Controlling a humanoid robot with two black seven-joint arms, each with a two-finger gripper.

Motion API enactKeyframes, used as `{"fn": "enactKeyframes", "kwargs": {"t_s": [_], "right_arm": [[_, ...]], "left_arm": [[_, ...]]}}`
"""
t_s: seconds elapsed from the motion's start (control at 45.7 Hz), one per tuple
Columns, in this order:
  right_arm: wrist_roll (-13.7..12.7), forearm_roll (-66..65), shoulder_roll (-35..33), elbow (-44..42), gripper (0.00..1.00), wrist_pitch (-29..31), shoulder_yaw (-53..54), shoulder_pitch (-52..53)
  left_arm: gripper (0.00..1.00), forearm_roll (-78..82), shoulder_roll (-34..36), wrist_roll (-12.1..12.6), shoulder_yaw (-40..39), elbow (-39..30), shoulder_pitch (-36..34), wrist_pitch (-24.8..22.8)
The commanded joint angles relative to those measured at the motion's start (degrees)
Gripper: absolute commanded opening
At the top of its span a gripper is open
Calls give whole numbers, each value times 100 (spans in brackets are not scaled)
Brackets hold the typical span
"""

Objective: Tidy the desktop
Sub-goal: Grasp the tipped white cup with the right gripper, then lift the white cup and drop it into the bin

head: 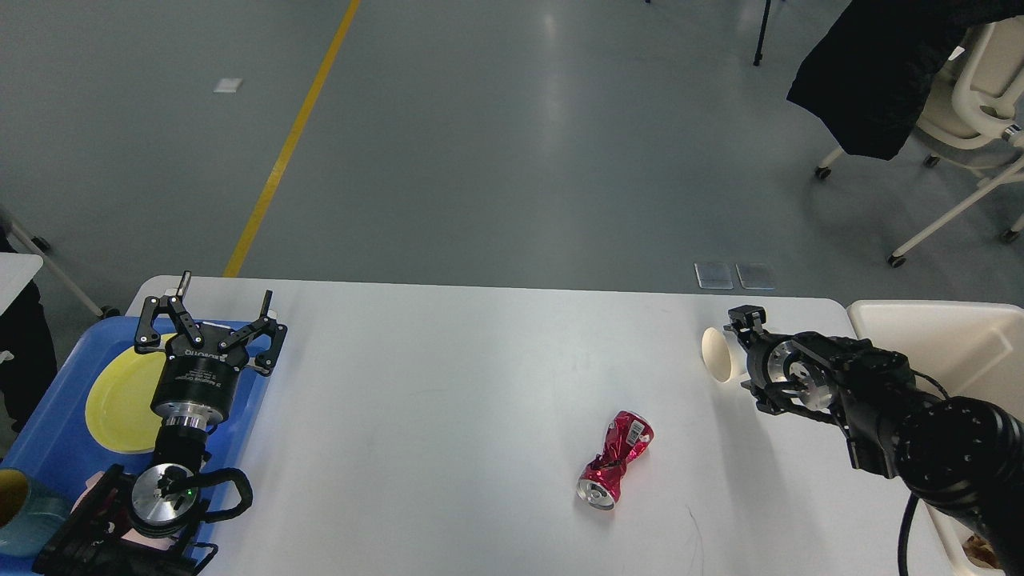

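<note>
Right gripper (740, 352) at paper cup (717, 354), near desktop (448, 400) far edge

Beyond the table you look out on a smooth grey-green floor (512, 144) with soft overhead light glaring off it. A yellow line (292, 136) runs diagonally across it at your left. At upper right, a cream wheeled chair (980, 88) carries a black garment (876, 76). Two small clear plates (734, 275) lie on the floor.

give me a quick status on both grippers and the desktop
Left gripper open, over blue tray. Right gripper at paper cup, grip unclear. Crushed red can on desktop.
</note>
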Motion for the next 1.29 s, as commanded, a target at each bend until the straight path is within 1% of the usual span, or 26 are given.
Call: {"fn": "enactKeyframes", "kwargs": {"t_s": [0.0,0.066,0.241,0.307,0.328,0.35,0.591,0.657,0.701,0.766,0.832,0.92,0.985,1.029,1.161,1.27], "right_arm": [[-3,0,6,5,87,-11,0,0],[-3,0,6,5,74,-2,8,0],[-3,-17,15,40,29,68,8,0],[-20,-17,6,40,15,95,8,0],[-20,-52,-20,57,4,103,8,0],[-29,-70,-20,57,0,103,8,0],[-99,-123,-222,128,0,121,9,53],[-222,-132,-292,207,0,252,0,114],[-493,-140,-484,451,0,611,-18,446],[-661,-210,-784,759,0,806,-18,755],[-741,-499,-1021,1181,0,929,-62,1098],[-864,-1281,-1364,1910,0,1035,-176,1765],[-934,-1896,-1628,2560,0,1228,-395,2345],[-934,-2196,-1760,2973,0,1421,-649,2784],[-926,-2452,-1725,4081,0,2247,-1888,4234],[-917,-2469,-1462,5074,0,2555,-2732,5447]], "left_arm": [[96,-1,0,0,0,0,0,0],[96,-1,0,0,0,0,0,0],[96,-1,0,0,0,0,0,0],[96,8,0,0,0,0,0,0],[96,-1,0,0,0,0,0,0],[96,-1,0,0,0,0,0,0],[96,-1,0,0,0,0,0,0],[96,-1,0,0,0,0,0,0],[96,8,0,0,0,0,0,0],[96,8,0,0,0,0,0,0],[96,-1,0,0,0,0,0,0],[96,-1,0,0,0,0,0,0],[96,8,0,0,0,0,0,0],[96,-1,0,9,0,0,0,0],[96,-1,0,9,0,0,0,0],[97,-1,0,9,0,0,0,0]]}}
